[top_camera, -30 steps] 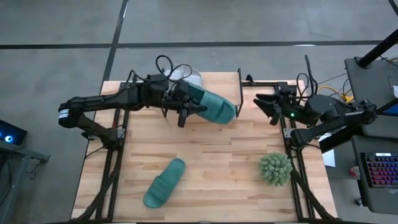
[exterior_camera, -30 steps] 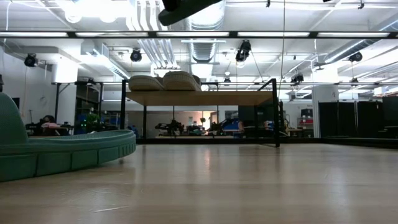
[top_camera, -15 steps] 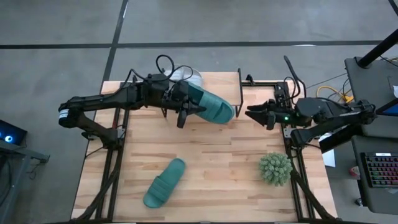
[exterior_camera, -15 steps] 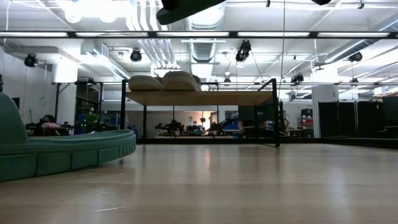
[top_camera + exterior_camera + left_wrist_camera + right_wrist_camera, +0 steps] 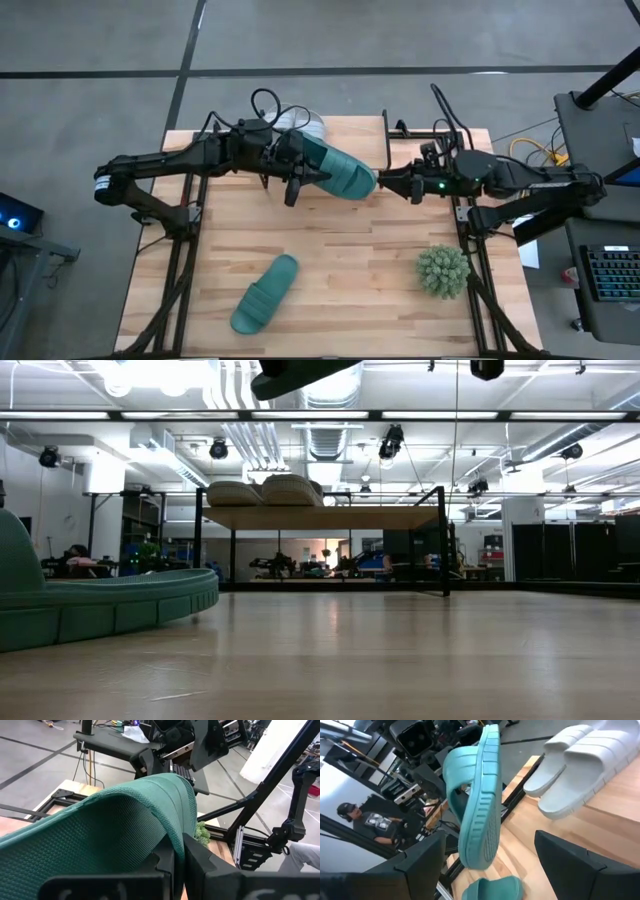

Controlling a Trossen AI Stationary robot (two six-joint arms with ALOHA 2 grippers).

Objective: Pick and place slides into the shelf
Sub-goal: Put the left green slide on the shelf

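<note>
Even, bright indoor light fills every view. In the low view, ceiling lamps [image 5: 150, 372] glare white at the upper left, and the table [image 5: 400, 660] shows a soft pale sheen running toward the shelf [image 5: 320, 517]. From above, shadows under the arms are faint and soft-edged. The teal slide [image 5: 100, 605] at the low view's left edge is blurred from closeness. In the right wrist view, the dark fingers [image 5: 580, 865] are soft and out of focus.

Low view crops the near teal slide [image 5: 100, 605] at the left edge, and the white slides [image 5: 303, 124] are mostly hidden under the left arm from above.
</note>
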